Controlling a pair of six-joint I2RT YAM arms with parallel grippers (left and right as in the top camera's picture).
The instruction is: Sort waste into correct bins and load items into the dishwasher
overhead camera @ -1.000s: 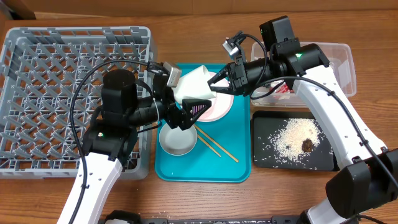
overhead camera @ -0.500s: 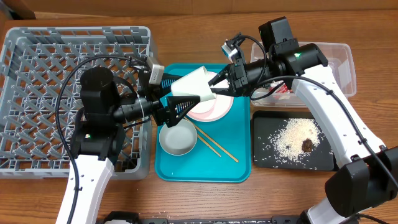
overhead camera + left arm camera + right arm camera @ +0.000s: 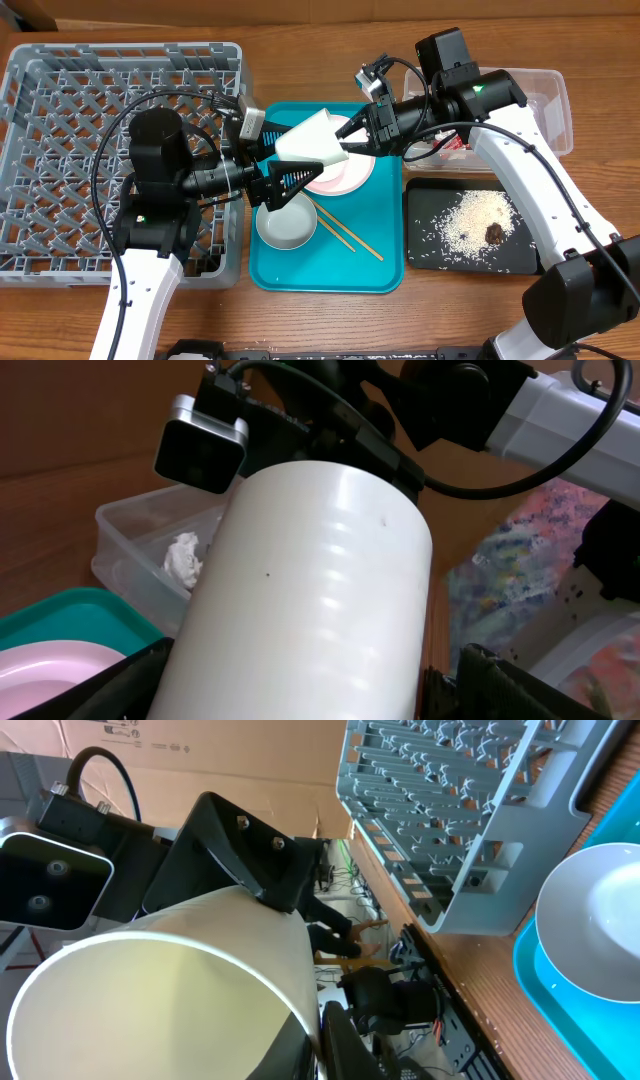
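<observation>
The small white cup hangs tilted over the teal tray. My right gripper is shut on its rim, as the right wrist view shows. My left gripper is open, its fingers on either side of the cup's body with a gap on one side. The white bowl, the pinkish dish and the chopsticks lie on the teal tray. The grey dish rack is at the left. Rice and a brown scrap lie in the black tray.
The teal tray sits between the rack and the black tray. The clear tub stands at the back right, with a red wrapper partly hidden behind my right arm. Cables loop over the rack's right side.
My left arm swung left and its gripper came up around the cup's body. The right gripper kept its hold on the rim and barely moved.
</observation>
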